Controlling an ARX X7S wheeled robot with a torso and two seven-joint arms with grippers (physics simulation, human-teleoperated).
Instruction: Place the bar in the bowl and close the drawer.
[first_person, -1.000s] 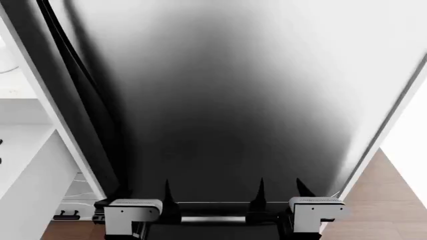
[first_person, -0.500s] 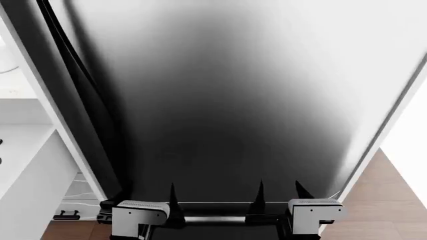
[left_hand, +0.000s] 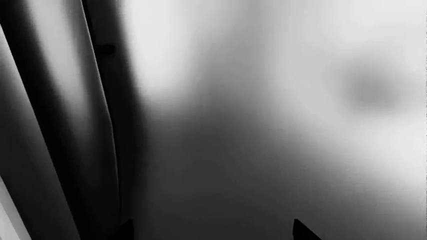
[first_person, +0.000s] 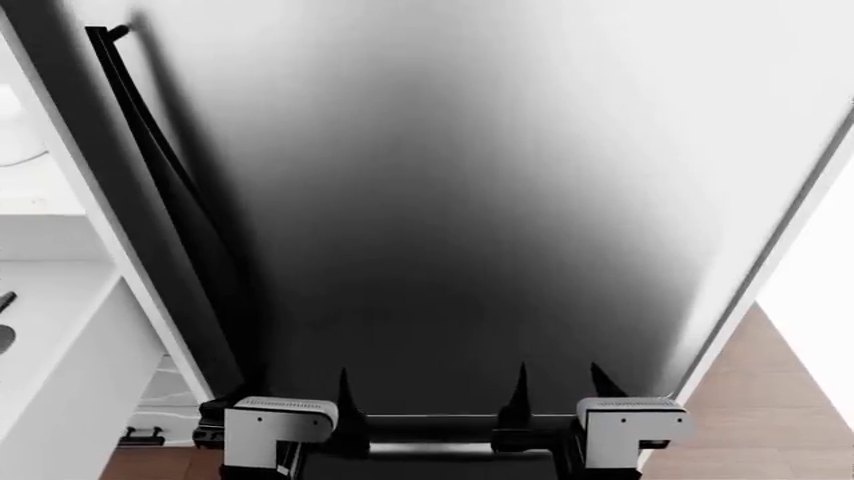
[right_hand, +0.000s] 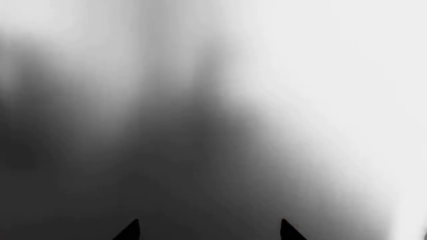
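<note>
Right tool spread wide and empty, tips close against a grey panel. Left tool likewise apart, one tip half lost in shadow. Black handle at upper left of the head view, white desk at the left edge. Bar and bowl nowhere in view. Likely risks: jamming both tips into the panel on any forward reach, or searching blind.

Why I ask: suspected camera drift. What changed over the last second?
The head view tilted up: the long black bar handle's top end appeared, the white countertop dropped in frame. The left end effector edged inward; it and the right end effector stay open.
</note>
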